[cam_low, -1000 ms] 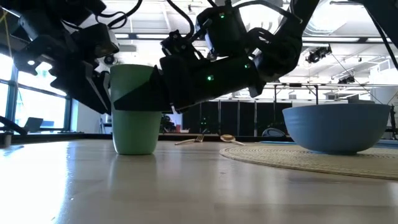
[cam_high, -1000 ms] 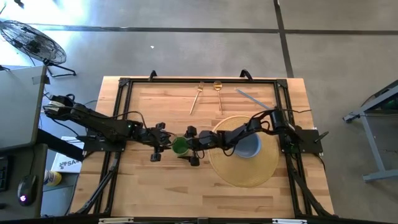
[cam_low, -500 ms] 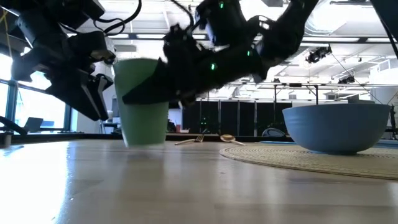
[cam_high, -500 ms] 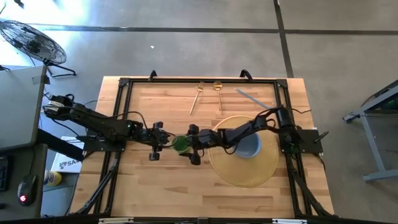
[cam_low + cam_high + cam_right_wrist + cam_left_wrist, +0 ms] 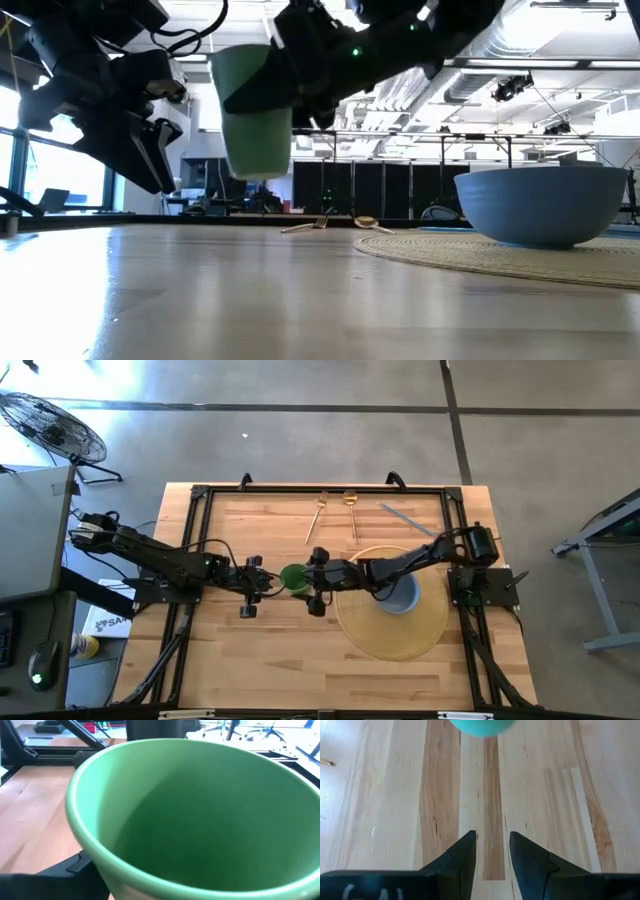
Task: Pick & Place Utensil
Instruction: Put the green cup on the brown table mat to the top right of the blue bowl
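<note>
A green cup (image 5: 293, 576) hangs above the wood table (image 5: 250, 650), left of centre, with my right gripper (image 5: 305, 578) shut on it. In the low view the cup (image 5: 255, 110) is well off the tabletop. My left gripper (image 5: 252, 586) waits just left of the cup, open, with nothing between its fingers (image 5: 465, 855). A gold fork (image 5: 318, 515), a gold spoon (image 5: 351, 510) and a silver knife (image 5: 405, 518) lie flat near the far edge. A blue bowl (image 5: 402, 598) stands on a round mat (image 5: 395, 640). My right gripper pinches the cup's outer wall (image 5: 262, 90) between its two fingers, one on each side. It comes from the table's right, slanting a little downward. The cup is lifted clear of the table, mouth up and slightly tilted; its mouth (image 5: 200, 810) fills the right wrist view.
The black frame rails (image 5: 200, 540) run along the table's left, far and right sides. The bowl (image 5: 545, 205) and its mat (image 5: 500, 255) take up the right half. Bare wood lies under the cup and toward the near edge.
My right gripper has risen with the green cup. The cup stood on the table a second ago and now hangs clear above it, tipped slightly.
</note>
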{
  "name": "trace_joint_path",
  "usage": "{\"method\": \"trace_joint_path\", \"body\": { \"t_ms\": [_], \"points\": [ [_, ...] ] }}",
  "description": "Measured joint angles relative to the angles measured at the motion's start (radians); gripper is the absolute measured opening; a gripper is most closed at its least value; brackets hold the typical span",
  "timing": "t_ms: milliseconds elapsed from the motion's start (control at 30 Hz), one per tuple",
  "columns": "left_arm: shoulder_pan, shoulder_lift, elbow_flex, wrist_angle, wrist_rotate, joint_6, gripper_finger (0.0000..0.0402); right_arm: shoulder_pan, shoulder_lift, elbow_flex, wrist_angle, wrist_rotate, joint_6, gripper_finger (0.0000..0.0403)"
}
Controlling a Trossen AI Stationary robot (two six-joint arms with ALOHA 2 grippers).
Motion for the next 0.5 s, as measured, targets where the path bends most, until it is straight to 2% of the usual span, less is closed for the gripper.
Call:
{"method": "trace_joint_path", "body": {
  "t_ms": [500],
  "points": [
    [0.000, 0.000, 0.000, 0.000, -0.001, 0.000, 0.0115, 0.058, -0.043, 0.000, -0.070, 0.005, -0.043, 0.0339]
  ]
}}
